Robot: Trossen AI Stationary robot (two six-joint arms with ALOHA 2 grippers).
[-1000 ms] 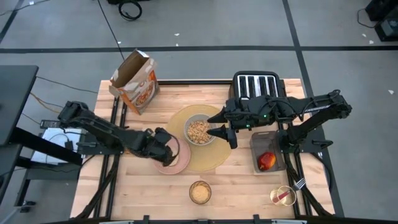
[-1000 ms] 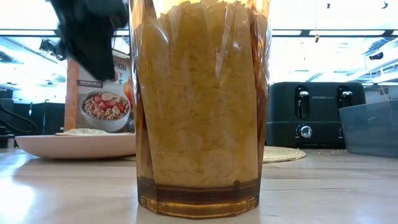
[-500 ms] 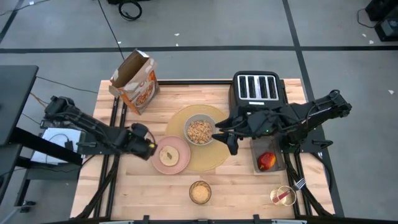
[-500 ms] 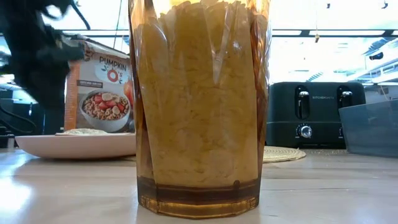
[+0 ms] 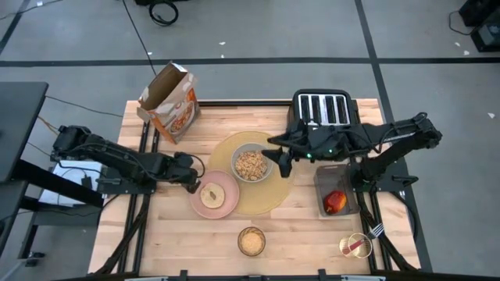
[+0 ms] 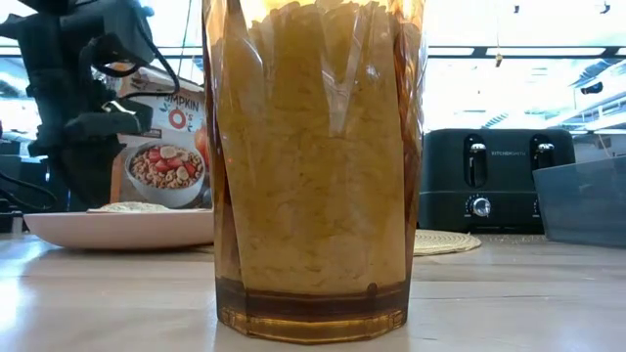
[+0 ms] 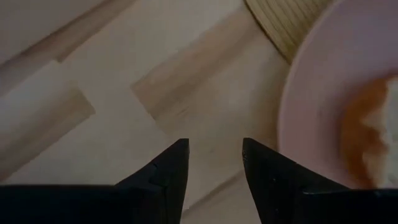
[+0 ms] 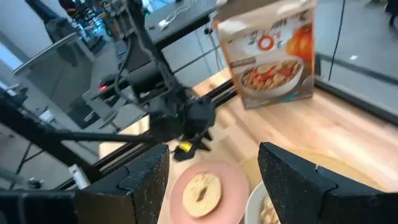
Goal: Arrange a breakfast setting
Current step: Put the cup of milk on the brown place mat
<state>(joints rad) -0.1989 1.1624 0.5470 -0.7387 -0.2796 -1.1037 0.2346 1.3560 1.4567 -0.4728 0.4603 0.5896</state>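
At the worktop's (image 5: 305, 242) near edge the amber glass (image 5: 251, 241) stands full, fork (image 5: 376, 231) and apple (image 5: 335, 202) unplaced at its right. Farther in, pink plate (image 5: 213, 194) sits partly and grey bowl (image 5: 251, 164) fully on the placemat (image 5: 269, 199). Left end effector (image 5: 193, 184) hangs spread beside the plate, right end effector (image 5: 283, 165) spread by the bowl.

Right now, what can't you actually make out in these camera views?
- Low view: the amber glass fills the middle, hiding the grey bowl and most of the placemat.
- Left wrist view: the pink plate is cut off by the edge.
- High view: the fork is too small for detail.
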